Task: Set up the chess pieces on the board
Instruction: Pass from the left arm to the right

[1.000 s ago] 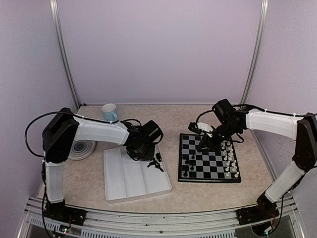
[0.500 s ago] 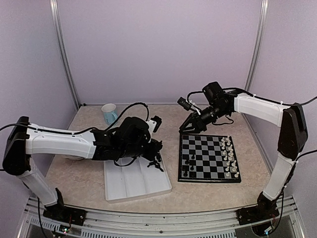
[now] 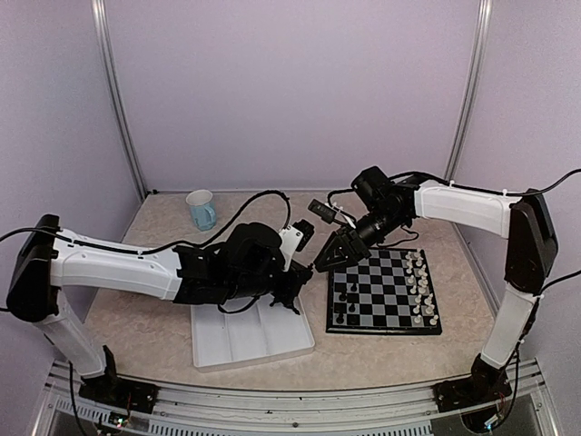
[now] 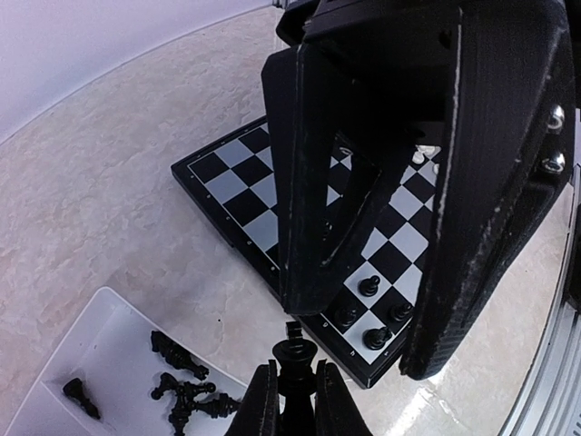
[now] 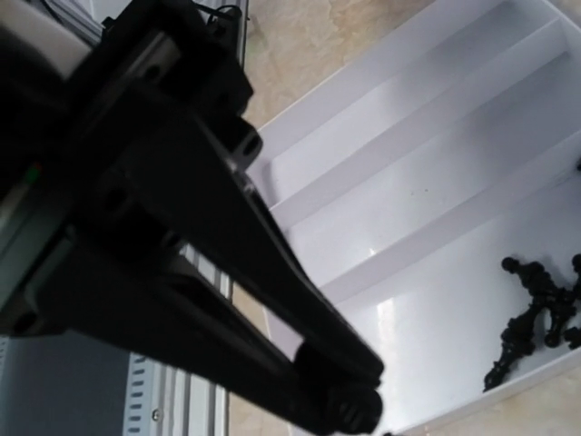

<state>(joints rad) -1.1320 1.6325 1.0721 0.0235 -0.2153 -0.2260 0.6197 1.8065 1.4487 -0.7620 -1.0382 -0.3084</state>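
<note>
Plainly the left gripper [image 4: 292,404] pinches one black chess piece [image 4: 294,356] above the counter [image 4: 109,200] between the white tray [image 4: 100,350] and the board [image 4: 238,204], while the right gripper [image 3: 329,259] hangs open, empty, by the board's far-left corner.

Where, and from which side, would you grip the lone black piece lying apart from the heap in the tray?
Take the lone black piece across its slim middle, probably from straight above: it lies flat on the tray floor, clear of the heap.
</note>
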